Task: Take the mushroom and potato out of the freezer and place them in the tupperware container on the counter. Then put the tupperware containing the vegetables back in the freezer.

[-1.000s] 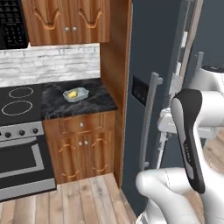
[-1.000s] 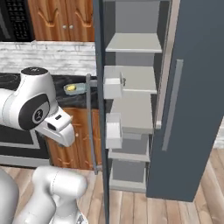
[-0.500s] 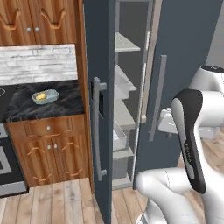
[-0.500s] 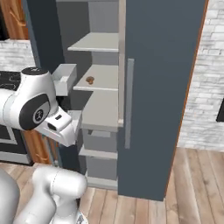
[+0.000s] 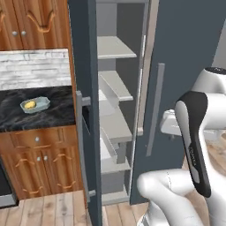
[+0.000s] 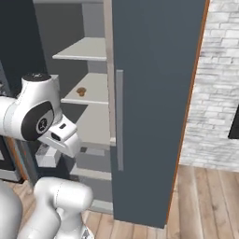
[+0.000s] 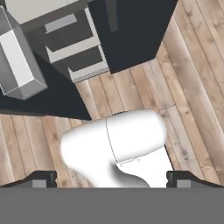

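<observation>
One potato [image 5: 29,104] in tupperware container [image 5: 35,104] — lengthwise along counter [image 5: 53,112], freezer [image 5: 132,88] open

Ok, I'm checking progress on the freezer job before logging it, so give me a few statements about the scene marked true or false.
1. The potato lies in the tupperware container. True.
2. The tupperware container is inside the freezer. False: it sits on the counter.
3. The mushroom rests on a freezer shelf. True.
4. The gripper holds the mushroom. False: it is open and empty, facing the wooden floor.
5. The freezer door is shut. False: it stands open.
</observation>
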You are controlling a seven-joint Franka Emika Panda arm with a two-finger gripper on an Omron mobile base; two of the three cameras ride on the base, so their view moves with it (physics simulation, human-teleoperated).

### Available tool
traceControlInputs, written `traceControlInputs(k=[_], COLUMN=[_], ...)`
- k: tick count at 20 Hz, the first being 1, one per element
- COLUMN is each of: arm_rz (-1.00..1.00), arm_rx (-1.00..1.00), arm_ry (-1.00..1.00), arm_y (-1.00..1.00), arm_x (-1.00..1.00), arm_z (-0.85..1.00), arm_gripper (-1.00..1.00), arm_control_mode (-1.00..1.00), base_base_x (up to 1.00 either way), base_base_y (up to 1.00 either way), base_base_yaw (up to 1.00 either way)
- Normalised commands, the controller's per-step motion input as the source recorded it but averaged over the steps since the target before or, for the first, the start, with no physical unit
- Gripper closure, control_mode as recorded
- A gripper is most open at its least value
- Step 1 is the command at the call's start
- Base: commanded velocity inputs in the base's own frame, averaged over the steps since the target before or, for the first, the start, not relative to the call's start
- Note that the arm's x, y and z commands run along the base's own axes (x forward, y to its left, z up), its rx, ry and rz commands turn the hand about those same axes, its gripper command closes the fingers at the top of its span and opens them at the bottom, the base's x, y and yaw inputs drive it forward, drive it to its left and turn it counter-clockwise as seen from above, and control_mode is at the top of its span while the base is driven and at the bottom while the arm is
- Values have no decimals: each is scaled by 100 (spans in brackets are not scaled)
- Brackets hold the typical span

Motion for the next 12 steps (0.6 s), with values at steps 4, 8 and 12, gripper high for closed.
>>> traceControlInputs(k=[4,8,12], arm_rz=[0,0,0], arm_rx=[0,0,0], arm_ry=[0,0,0], arm_y=[0,0,0], arm_x=[0,0,0], arm_z=[0,0,0], arm_gripper=[-100,-100,-100], arm_control_mode=[100,100,100], base_base_x=[97,80,58], base_base_y=[-23,-29,-12], base_base_yaw=[2,3,8])
